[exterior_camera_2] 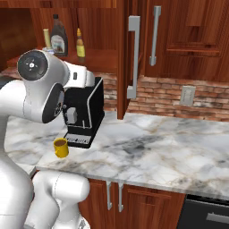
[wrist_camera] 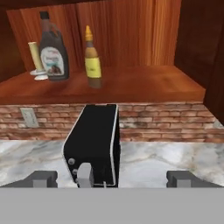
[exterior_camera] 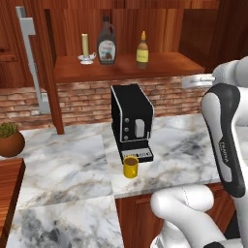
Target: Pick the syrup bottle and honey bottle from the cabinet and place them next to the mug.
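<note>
Hand (wrist_camera: 111, 179) hanging wide open, empty, facing cabinet (wrist_camera: 131, 85). Syrup bottle (wrist_camera: 53, 48), honey bottle (wrist_camera: 92, 59) standing upright on shelf, near each other. Mug (exterior_camera: 130, 166) sitting on desk (exterior_camera: 68, 160) before coffee machine (exterior_camera: 131, 118).

I see a black coffee machine (exterior_camera: 131, 118) standing upright on the marble desk (exterior_camera: 68, 164), its back near the brick wall (exterior_camera: 82, 99). A cream candle (exterior_camera: 85, 46) on a white holder sits up on the shelf. At the far left of the desk I spot a potted plant (exterior_camera: 8, 139). A wall outlet (exterior_camera_2: 187, 95) shows on the brick, beside long grey door handles (exterior_camera_2: 133, 56).
</note>
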